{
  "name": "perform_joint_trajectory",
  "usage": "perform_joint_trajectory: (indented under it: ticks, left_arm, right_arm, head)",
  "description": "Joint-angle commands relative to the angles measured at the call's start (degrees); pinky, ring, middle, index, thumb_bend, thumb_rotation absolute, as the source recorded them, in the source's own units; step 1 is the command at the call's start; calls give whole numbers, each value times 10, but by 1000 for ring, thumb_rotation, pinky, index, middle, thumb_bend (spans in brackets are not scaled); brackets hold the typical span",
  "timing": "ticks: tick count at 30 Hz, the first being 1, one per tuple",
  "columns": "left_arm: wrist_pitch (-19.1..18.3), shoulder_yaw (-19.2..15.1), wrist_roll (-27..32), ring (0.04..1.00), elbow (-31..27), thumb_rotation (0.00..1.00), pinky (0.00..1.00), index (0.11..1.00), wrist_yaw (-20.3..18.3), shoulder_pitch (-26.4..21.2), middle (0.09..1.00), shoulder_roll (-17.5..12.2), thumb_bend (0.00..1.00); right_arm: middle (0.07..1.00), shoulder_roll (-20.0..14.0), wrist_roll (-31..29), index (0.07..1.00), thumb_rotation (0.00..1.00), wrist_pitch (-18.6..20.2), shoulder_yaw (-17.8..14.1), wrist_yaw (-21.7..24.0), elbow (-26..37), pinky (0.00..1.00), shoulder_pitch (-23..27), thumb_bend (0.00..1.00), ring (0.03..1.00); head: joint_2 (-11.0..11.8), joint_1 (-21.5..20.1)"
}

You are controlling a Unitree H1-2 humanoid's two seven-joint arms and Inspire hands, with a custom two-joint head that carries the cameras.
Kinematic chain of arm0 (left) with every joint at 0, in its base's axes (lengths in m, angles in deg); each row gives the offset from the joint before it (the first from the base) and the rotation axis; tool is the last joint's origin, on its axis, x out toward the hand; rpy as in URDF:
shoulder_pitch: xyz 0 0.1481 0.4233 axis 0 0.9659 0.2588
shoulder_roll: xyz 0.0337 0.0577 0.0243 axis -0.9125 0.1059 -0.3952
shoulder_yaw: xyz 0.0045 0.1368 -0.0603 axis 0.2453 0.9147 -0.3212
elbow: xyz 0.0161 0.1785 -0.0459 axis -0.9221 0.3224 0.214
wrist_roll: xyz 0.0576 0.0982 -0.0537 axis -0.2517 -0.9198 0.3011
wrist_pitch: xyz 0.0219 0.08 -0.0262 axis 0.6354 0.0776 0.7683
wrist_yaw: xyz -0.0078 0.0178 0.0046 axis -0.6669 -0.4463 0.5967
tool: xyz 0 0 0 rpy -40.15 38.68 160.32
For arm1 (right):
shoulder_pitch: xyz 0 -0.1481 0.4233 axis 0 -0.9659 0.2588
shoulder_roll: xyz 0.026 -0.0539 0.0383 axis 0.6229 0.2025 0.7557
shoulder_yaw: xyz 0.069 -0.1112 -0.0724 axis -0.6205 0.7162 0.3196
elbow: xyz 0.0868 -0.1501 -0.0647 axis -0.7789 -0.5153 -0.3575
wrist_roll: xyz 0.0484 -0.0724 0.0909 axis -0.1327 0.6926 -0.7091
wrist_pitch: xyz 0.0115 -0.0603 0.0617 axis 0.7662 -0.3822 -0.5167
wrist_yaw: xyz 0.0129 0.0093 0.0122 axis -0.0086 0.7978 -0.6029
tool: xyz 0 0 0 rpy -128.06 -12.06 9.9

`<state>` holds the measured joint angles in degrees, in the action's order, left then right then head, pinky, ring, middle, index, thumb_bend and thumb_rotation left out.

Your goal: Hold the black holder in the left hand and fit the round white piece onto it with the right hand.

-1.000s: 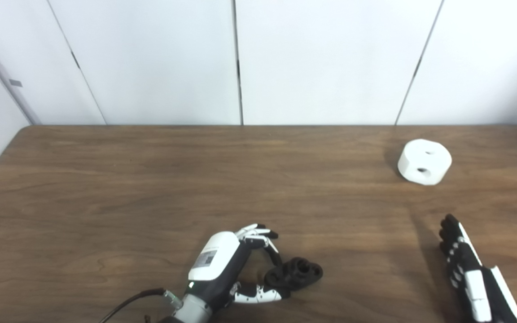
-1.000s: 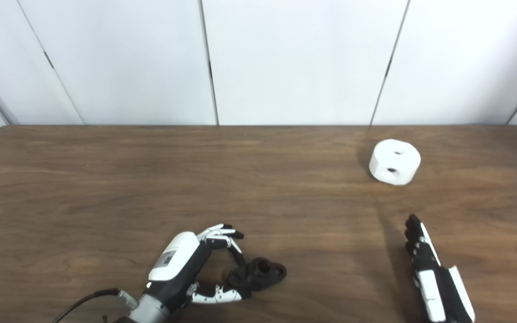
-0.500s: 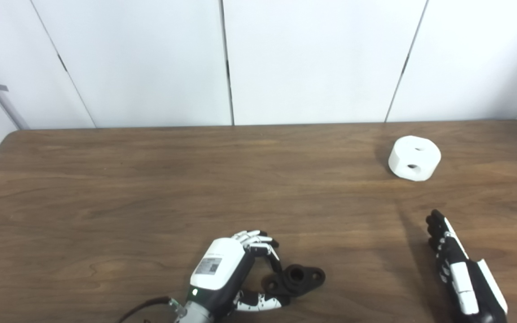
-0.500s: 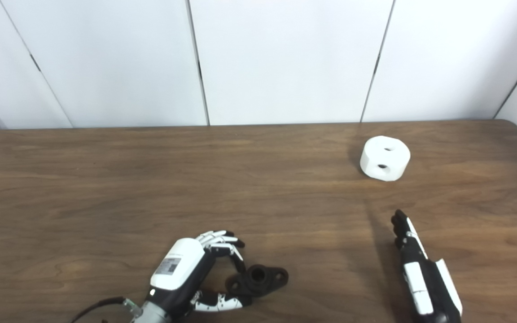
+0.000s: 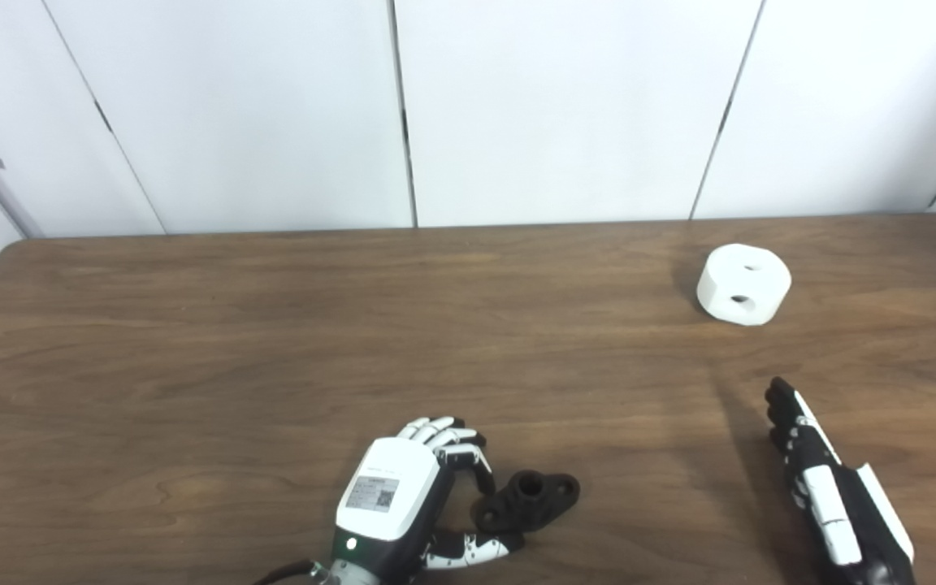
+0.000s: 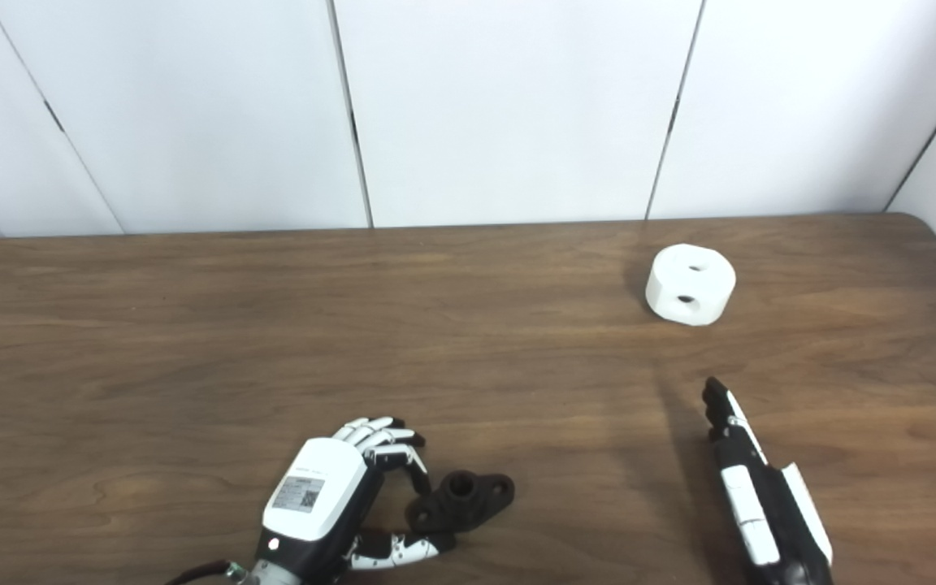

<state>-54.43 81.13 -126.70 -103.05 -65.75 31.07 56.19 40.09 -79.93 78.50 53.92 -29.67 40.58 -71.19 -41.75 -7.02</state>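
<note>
The black holder [image 5: 527, 497], a small flanged piece with a centre hole, lies on the wooden table [image 5: 273, 349] near the front edge. My left hand [image 5: 403, 496] is just left of it. Its curled fingers [image 5: 458, 445] and thumb [image 5: 472, 548] close on the holder's left end. The round white piece [image 5: 743, 283] with two dark holes sits far back on the right. My right hand [image 5: 821, 479] is seen edge-on with its fingers stretched flat. It holds nothing and stays well short of the white piece.
White wall panels [image 5: 557, 106] rise behind the table's far edge. The table's right corner [image 6: 915, 223] shows in the right eye view. A dark cable [image 6: 200, 570] trails from my left wrist at the bottom edge.
The camera has shifted, so the whole scene has slid left. The holder has turned to lie flatter, with its hole showing, and my left fingers have drawn closer to it. My right hand has barely moved.
</note>
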Motion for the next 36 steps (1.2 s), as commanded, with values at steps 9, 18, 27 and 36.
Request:
perform_joint_trajectory:
  ticks: [9, 18, 27, 36]
  left_arm:
    - [3, -29, -10, 823, 43, 46, 813, 488, 0, 10, 750, -20, 519]
    - [19, -49, 7, 812, 39, 47, 792, 488, -6, 20, 740, -24, 519]
    - [28, -61, 16, 808, 36, 47, 785, 488, -11, 23, 733, -30, 519]
    - [35, -67, 18, 809, 38, 46, 790, 488, -13, 25, 735, -33, 519]
  right_arm:
    - [952, -20, 117, 929, 585, 66, -50, -40, 71, 955, 58, 698, 957]
    - [948, -52, 175, 914, 359, 142, -74, -40, 77, 989, 155, 813, 973]
    - [888, -105, 253, 896, 375, 210, -53, -33, 24, 821, 260, 864, 871]
    - [936, -162, 306, 861, 361, 235, 5, 4, -61, 911, 350, 875, 955]
  head:
    - [25, -63]
    - [41, -101]
    - [51, -124]
    - [57, -137]
